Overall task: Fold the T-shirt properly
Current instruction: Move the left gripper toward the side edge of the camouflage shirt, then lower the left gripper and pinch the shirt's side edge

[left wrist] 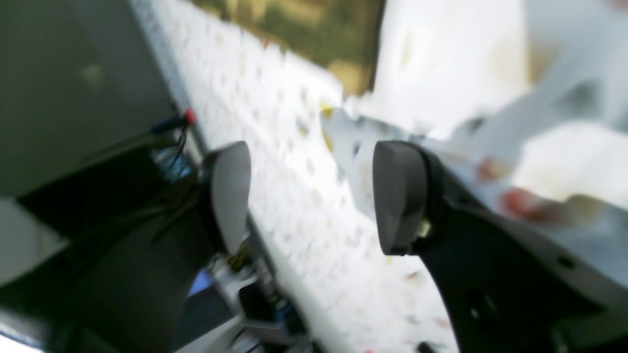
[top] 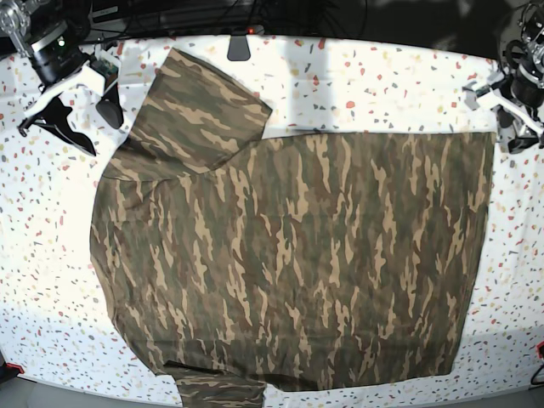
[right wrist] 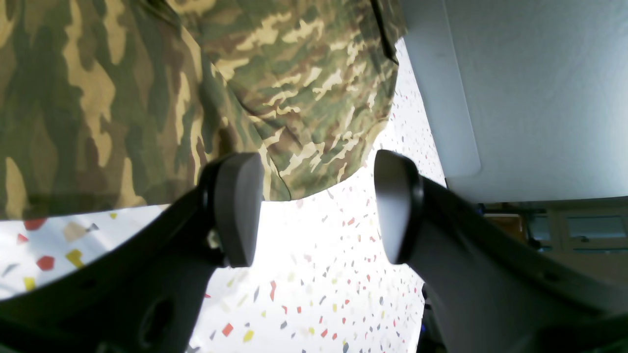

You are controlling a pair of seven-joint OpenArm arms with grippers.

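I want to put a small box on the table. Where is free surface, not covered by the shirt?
The camouflage T-shirt covers most of the speckled table. Bare strips: along the far edge between the upper sleeve and the left gripper, down the near-left side, and a narrow one at the right edge. The far-left corner, by the right gripper, is crowded.

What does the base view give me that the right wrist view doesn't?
Only the base view shows the whole T-shirt spread flat on the speckled table, one sleeve angled toward the far edge, and both arms at the far corners, including the left gripper.

Only the right wrist view shows the right gripper close up, jaws open and empty, just off the sleeve's hem, plus a grey panel beyond the table edge.

Both show the camouflage cloth and the speckled tabletop.
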